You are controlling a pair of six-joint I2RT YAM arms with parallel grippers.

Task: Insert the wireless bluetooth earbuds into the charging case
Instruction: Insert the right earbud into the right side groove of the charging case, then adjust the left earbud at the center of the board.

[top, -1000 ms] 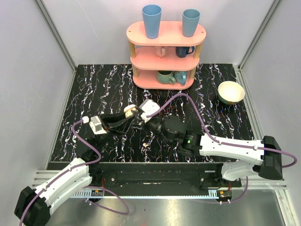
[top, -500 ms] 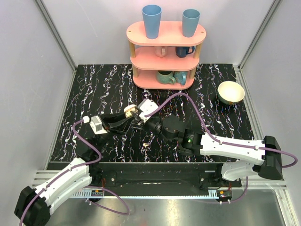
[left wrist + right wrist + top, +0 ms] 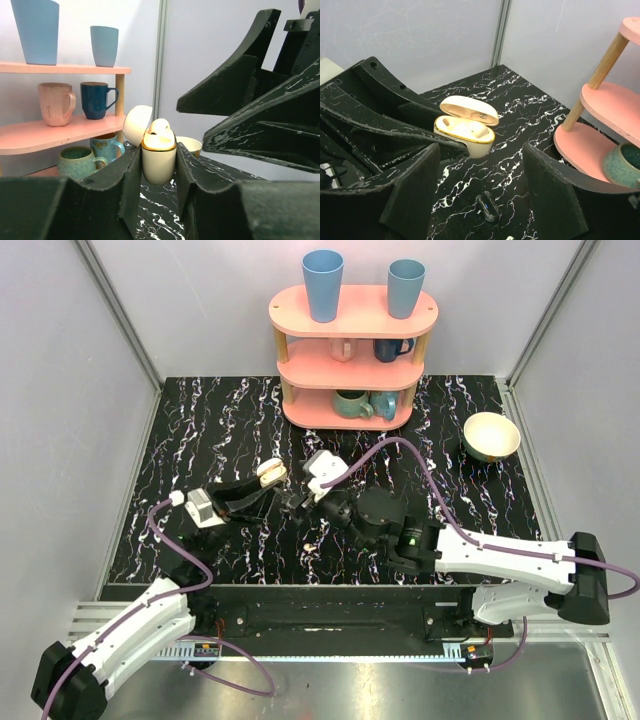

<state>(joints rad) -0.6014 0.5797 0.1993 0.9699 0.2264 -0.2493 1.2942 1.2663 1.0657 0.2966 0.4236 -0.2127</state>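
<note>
Left pincer is clenched on the charging case, lid open, mouth upward. Right pincer is released and empty; the case lies just ahead, to its left.

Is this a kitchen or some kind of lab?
Probably a lab test booth: plain grey walls box in a marbled table, two robot arms are bolted at its edge, and the pink shelf of mugs looks staged.
</note>
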